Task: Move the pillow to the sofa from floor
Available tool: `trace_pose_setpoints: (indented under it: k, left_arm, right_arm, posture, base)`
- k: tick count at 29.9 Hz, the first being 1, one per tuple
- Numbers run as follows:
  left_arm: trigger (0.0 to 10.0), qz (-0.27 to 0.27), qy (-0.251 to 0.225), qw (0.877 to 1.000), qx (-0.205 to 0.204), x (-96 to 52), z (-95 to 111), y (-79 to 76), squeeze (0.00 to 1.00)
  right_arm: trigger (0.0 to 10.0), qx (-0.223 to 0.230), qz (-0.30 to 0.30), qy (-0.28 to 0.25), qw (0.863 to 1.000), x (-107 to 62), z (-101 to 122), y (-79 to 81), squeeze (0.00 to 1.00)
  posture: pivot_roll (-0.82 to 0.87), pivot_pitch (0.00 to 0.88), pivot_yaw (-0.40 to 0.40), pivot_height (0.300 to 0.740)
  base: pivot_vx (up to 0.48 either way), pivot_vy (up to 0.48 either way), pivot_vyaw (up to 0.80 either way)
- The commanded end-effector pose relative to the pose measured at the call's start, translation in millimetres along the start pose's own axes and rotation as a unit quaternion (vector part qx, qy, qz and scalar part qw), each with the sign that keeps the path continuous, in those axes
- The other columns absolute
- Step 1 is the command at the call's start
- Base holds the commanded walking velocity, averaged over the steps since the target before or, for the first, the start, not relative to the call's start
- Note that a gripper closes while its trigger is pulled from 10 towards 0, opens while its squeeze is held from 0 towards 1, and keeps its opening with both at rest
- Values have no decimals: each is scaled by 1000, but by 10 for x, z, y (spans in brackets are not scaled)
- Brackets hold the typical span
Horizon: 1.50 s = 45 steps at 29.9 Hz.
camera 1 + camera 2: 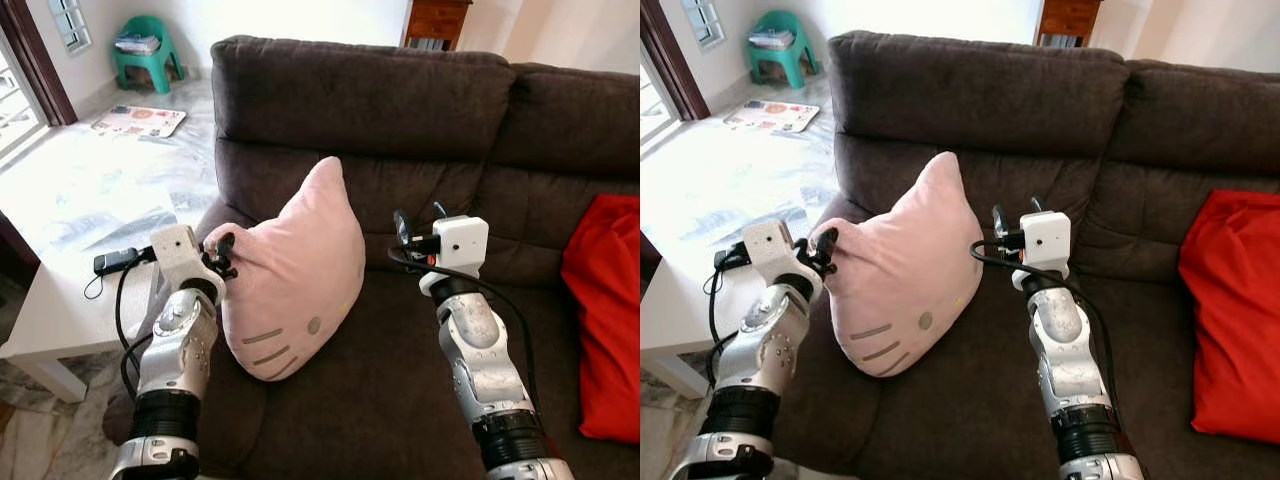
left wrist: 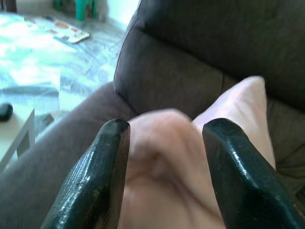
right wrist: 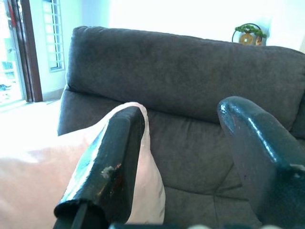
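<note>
The pink pillow (image 1: 295, 270), with a stitched cat face, stands tilted on the seat of the dark brown sofa (image 1: 400, 100), leaning toward the left armrest. My left gripper (image 1: 225, 255) is at the pillow's left ear. In the left wrist view its fingers (image 2: 102, 176) stand apart with the pink corner (image 2: 162, 157) between them, open. My right gripper (image 1: 415, 225) hovers just right of the pillow, above the seat. It is open and holds nothing, and its fingers (image 3: 114, 157) frame the sofa back.
A red cushion (image 1: 605, 310) lies at the sofa's right end. A white low table (image 1: 60, 300) with a black device (image 1: 115, 262) stands left of the armrest. Farther off are a green stool (image 1: 145, 50) and a floor mat (image 1: 140, 120).
</note>
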<state>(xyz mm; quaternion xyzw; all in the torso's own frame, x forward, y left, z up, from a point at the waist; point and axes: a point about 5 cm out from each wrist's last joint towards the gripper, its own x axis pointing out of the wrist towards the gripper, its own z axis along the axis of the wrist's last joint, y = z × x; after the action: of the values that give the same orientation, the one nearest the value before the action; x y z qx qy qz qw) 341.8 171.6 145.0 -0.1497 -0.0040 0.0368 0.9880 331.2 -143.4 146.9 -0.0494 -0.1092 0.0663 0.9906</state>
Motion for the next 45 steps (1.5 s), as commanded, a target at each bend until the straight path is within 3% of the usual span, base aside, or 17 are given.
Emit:
trace_pose_setpoints:
  k: [1, 3, 4, 6, 8, 9, 14, 19, 27, 30, 32, 33, 35, 37, 38, 41, 45]
  left_arm:
    - [10000, -9, -28, 998, 49, -42, 100, -37, 937]
    - [10000, -12, -60, 994, 86, -90, 200, -45, 929]
    - [10000, -6, -84, 986, 141, -136, 278, -27, 914]
    - [10000, 2, -102, 975, 198, -178, 331, 4, 914]
    - [10000, 13, -108, 967, 228, -226, 329, 73, 839]
    - [10000, 34, -100, 965, 241, -282, 273, 192, 0]
    - [10000, 45, -90, 956, 276, -396, 156, 311, 0]
    - [10000, 58, -40, 957, 280, -538, -145, 465, 0]
    - [10000, 73, 4, 966, 250, -652, -429, 664, 0]
    - [10000, 116, 54, 956, 263, -780, -623, 913, 0]
    - [10000, 148, 106, 934, 306, -884, -800, 1110, 0]
    - [10000, 148, 106, 934, 306, -884, -800, 1110, 0]
    - [10000, 179, 141, 918, 324, -991, -921, 1260, 0]
    - [10000, 185, 147, 916, 325, -1013, -946, 1288, 0]
    - [10000, 195, 175, 905, 336, -1091, -1050, 1358, 0]
    - [10000, 197, 209, 892, 349, -1168, -1174, 1412, 0]
    - [10000, 168, 259, 891, 334, -1226, -1367, 1391, 0]
  right_arm:
    - [10000, 5, -1, -2, 1000, 3, 13, -4, 0]
    - [10000, 6, -3, -3, 1000, -14, 3, -12, 0]
    - [10000, 9, -10, -1, 1000, -41, -20, -38, 0]
    - [10000, 10, -17, 1, 1000, -69, -43, -65, 0]
    - [10000, 8, -23, 4, 1000, -107, -69, -97, 0]
    - [10000, 7, -34, 8, 999, -158, -107, -146, 0]
    - [10000, 12, -60, 24, 998, -278, -215, -267, 0]
    - [10000, 12, -111, 63, 992, -560, -457, -541, 0]
    - [10000, 4, -178, 150, 973, -1021, -845, -818, 0]
    - [10000, 38, -231, 205, 950, -1279, -1087, -953, 0]
    - [10000, 31, -227, 263, 937, -1482, -1289, -941, 0]
    - [10000, 31, -227, 263, 937, -1482, -1289, -941, 0]
    - [10000, 20, -223, 319, 921, -1679, -1450, -910, 0]
    - [10000, 19, -224, 329, 917, -1720, -1479, -906, 0]
    - [10000, 20, -230, 373, 899, -1891, -1593, -878, 0]
    - [10000, 17, -230, 420, 878, -2065, -1700, -833, 0]
    - [10000, 25, -224, 465, 856, -2213, -1792, -750, 0]
  posture:
    - [-8, 0, -47, 740]
    - [-5, 0, -47, 740]
    - [-2, 0, -46, 740]
    - [-1, 0, -46, 740]
    - [5, 0, -45, 740]
    - [7, 0, -46, 740]
    - [8, 0, -45, 740]
    - [15, 0, -43, 740]
    - [7, 0, -28, 740]
    - [7, 0, -24, 740]
    - [13, 0, -24, 740]
    - [13, 0, -24, 740]
    - [19, 0, -26, 740]
    - [19, 0, -26, 740]
    - [23, 0, -26, 740]
    - [21, 0, -24, 740]
    - [21, 0, -20, 740]
  base:
    - [0, 0, 0]
    - [0, 0, 0]
    - [0, 0, 0]
    - [0, 0, 0]
    - [0, 0, 0]
    - [0, 0, 0]
    - [0, 0, 0]
    - [0, 0, 0]
    - [0, 0, 0]
    - [0, 0, 0]
    - [0, 0, 0]
    - [0, 0, 0]
    - [0, 0, 0]
    - [0, 0, 0]
    - [0, 0, 0]
    - [0, 0, 0]
    - [0, 0, 0]
